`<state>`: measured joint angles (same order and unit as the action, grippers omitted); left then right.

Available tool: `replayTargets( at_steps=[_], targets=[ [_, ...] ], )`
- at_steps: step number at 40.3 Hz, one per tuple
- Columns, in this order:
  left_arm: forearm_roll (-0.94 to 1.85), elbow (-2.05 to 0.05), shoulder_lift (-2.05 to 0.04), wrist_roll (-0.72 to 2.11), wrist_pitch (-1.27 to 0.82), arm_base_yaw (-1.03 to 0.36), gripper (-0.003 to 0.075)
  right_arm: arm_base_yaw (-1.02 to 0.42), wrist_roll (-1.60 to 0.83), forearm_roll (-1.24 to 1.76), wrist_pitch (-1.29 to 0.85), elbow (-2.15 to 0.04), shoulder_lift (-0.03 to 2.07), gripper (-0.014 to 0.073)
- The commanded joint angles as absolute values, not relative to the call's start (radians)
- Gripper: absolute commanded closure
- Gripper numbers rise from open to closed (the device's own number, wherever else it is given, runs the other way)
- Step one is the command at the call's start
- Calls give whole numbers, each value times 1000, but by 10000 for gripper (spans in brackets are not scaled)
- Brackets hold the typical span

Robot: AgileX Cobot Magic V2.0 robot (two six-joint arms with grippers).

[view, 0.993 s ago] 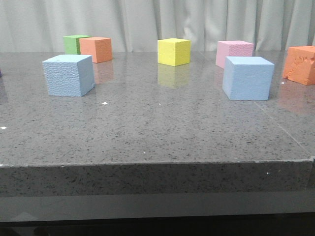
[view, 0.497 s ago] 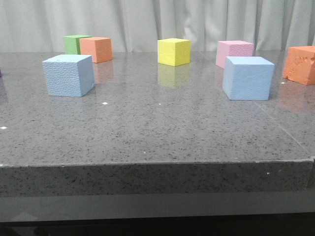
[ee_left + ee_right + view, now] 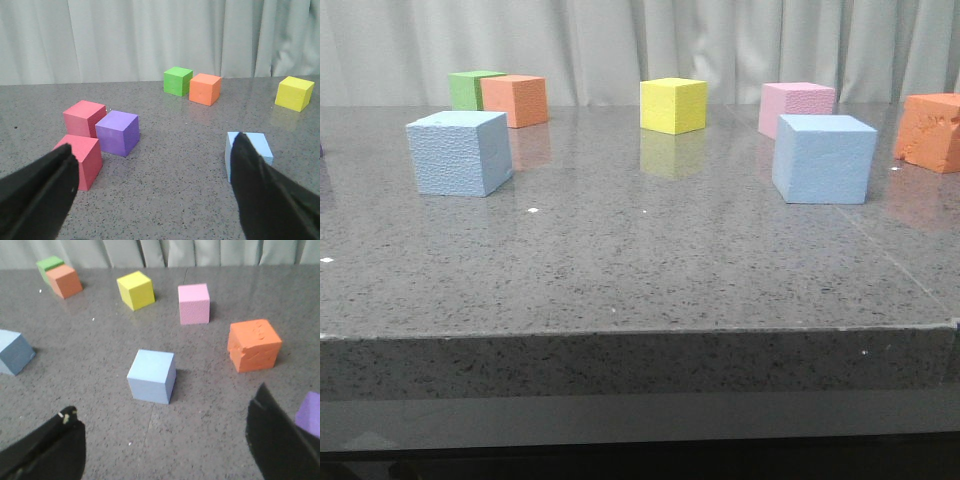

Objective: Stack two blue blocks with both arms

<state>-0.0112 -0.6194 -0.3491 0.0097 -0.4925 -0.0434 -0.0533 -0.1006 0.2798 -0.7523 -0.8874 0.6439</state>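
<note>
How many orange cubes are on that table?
2. One orange cube sits at the far left, touching or nearly touching the green cube. The other, a dented orange cube, is at the far right edge. More may lie outside the views.

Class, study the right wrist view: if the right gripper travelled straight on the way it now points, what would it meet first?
Most likely the smooth blue block, which sits nearly centred ahead of the open right gripper, with only bare table between; depth is uncertain.
</note>
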Motion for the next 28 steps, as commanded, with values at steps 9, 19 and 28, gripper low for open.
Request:
replayTargets(
  at_steps=[9, 19, 28],
  targets=[
    [-10, -644, -364, 0, -407, -45, 113, -99, -268, 403, -1055, -1193, 929, -61],
    [-10, -644, -364, 0, -407, -45, 113, -259, -183, 298, -1127, -1320, 1159, -61],
    [-10, -644, -364, 0, -407, -45, 113, -387, 174, -73, -1108, -1393, 1321, -61]
  ],
)
